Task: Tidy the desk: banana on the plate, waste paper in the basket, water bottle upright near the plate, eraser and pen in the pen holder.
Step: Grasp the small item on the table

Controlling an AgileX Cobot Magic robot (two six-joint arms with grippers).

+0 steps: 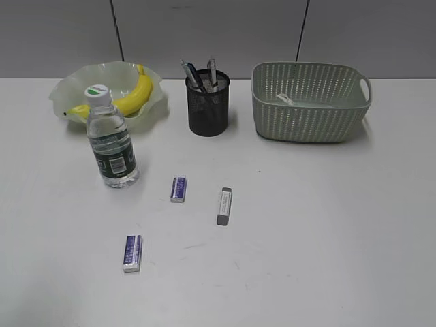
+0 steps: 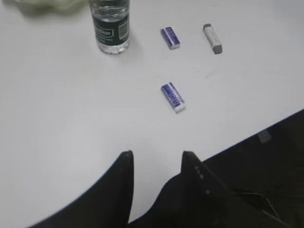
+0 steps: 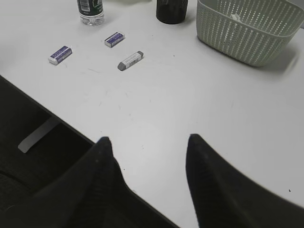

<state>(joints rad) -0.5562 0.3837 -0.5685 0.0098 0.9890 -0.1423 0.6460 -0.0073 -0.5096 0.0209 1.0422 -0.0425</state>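
The banana (image 1: pixel 134 97) lies in the pale green plate (image 1: pixel 68 92) at the back left. The water bottle (image 1: pixel 111 139) stands upright in front of the plate. The black mesh pen holder (image 1: pixel 208 103) holds several pens. The waste paper (image 1: pixel 286 99) lies inside the sage-green basket (image 1: pixel 310 122). Three erasers lie on the desk (image 1: pixel 327 225): two blue-sleeved ones (image 1: pixel 178 189) (image 1: pixel 133 253) and a grey-and-white one (image 1: pixel 224 206). My left gripper (image 2: pixel 156 153) is open and empty over the desk's front edge. My right gripper (image 3: pixel 147 137) is open and empty there too. Neither gripper shows in the exterior view.
The desk's front edge (image 2: pixel 247 137) runs under both grippers, with dark floor beyond it. A grey panelled wall (image 1: pixel 218 34) stands behind the desk.
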